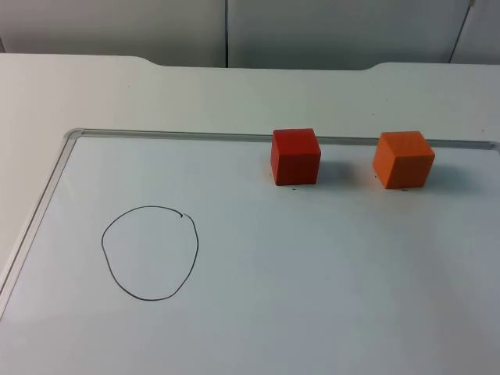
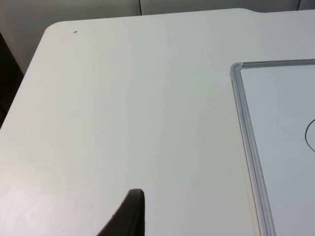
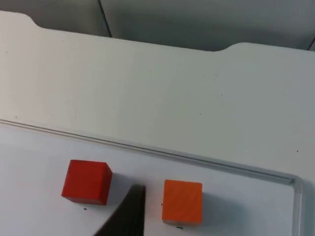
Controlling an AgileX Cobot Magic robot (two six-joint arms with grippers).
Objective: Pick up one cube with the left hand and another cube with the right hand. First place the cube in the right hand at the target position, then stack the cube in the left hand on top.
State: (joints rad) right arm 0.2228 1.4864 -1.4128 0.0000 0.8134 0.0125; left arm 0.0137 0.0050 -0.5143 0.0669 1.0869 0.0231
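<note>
- White table [image 1: 195,86] under everything, and lying on it a whiteboard [image 1: 312,273] with a thin metal frame, its far edge running across the top view.
- Drawn on that board, a hand-sketched black circle [image 1: 150,252] sits on the left arm's side; I take it for the target spot.
- Two cubes stand along the board's far edge, well apart from the circle: a red cube [image 1: 296,156] toward the middle, an orange cube [image 1: 403,159] further to the right arm's side. Both rest flat, a clear gap between them, neither touched.
- The right wrist view looks down on both cubes, red cube [image 3: 86,181] and orange cube [image 3: 182,201], with a black fingertip [image 3: 129,211] in the gap between them. So the right gripper hovers near the pair, and the orange cube looks like its natural pick.
- The left wrist view has a fingertip [image 2: 129,212] over bare table, beside the board's corner [image 2: 237,69], a sliver of the circle [image 2: 310,135] at the picture's edge. The left gripper waits out there, well apart from the cubes.
- The key relation: the red cube lies across the board from the left gripper, beyond the circle, so the left arm has the longer reach.
- How wide either pair of jaws stands, I cannot tell; nothing appears to be held.
- Nothing picked up yet, by my reading.
</note>
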